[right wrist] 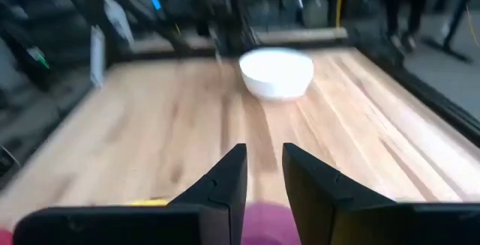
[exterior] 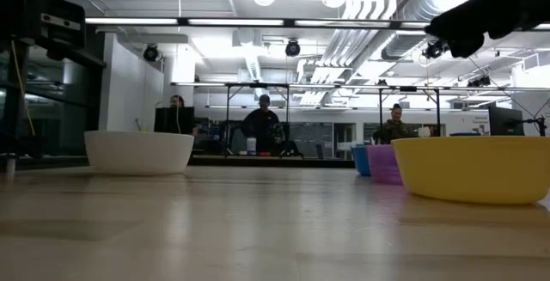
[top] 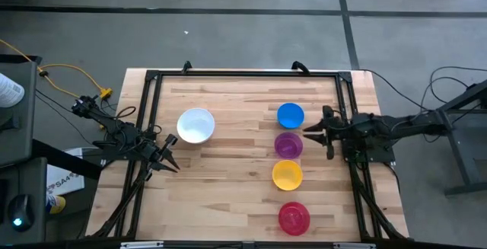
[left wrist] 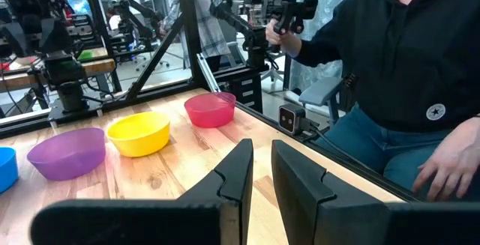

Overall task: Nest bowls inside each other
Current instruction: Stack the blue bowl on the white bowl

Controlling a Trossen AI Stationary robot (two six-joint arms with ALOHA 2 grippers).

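Note:
Five bowls stand upright on their bases on the wooden table. The white bowl (top: 195, 125) is left of centre. The blue (top: 290, 115), purple (top: 288, 145), yellow (top: 287, 174) and red-pink (top: 294, 218) bowls form a row from far to near on the right. My right gripper (top: 312, 132) hovers by the blue and purple bowls, pointing toward the white bowl (right wrist: 276, 71), fingers (right wrist: 264, 159) slightly open and empty, with the purple bowl (right wrist: 262, 226) just below them. My left gripper (top: 172, 163) waits at the left edge, narrowly open (left wrist: 262, 159) and empty.
A black metal frame (top: 243, 74) runs round the tabletop. Bare wood (top: 240, 150) lies between the white bowl and the coloured row. A person in a dark top (left wrist: 405, 58) sits beyond the table's edge, holding a handle.

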